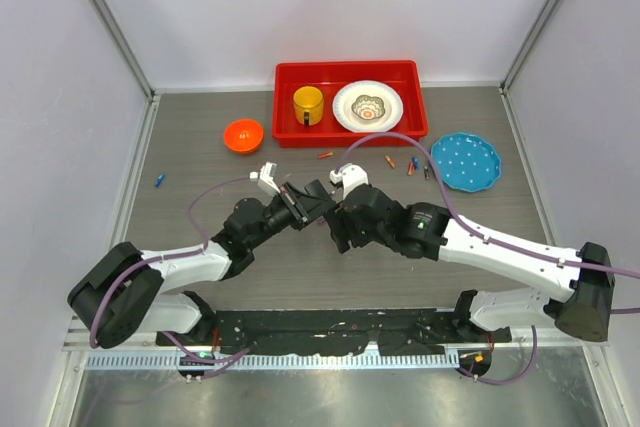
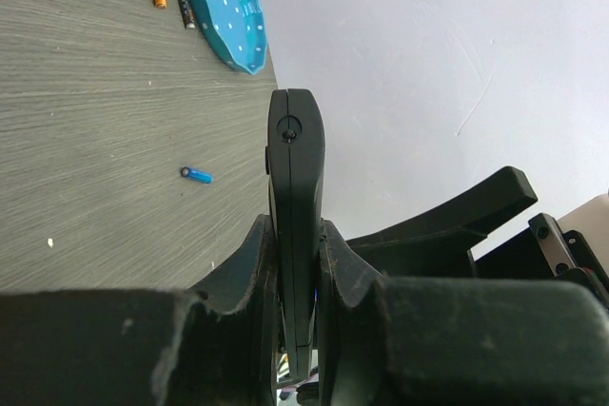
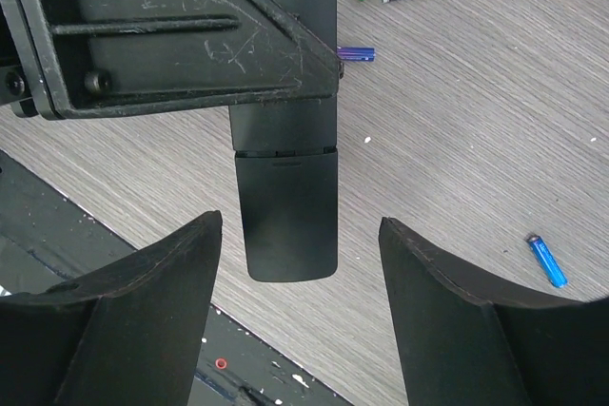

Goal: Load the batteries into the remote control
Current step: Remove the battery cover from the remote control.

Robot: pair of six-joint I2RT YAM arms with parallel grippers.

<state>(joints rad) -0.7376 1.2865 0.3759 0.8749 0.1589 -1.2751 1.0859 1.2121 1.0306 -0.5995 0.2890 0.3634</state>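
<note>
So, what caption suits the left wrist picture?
Left gripper clamps the black remote control edge-on above the table, batteries scattered beyond.

Grey table (image 1: 180, 147) — red tray (image 1: 279, 102), orange bowl (image 1: 243, 135), blue plate (image 1: 465, 161), scattered batteries (image 2: 198, 176).

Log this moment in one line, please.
left hand: shut on remote | right hand: open around remote's end | batteries: loose on table
</note>
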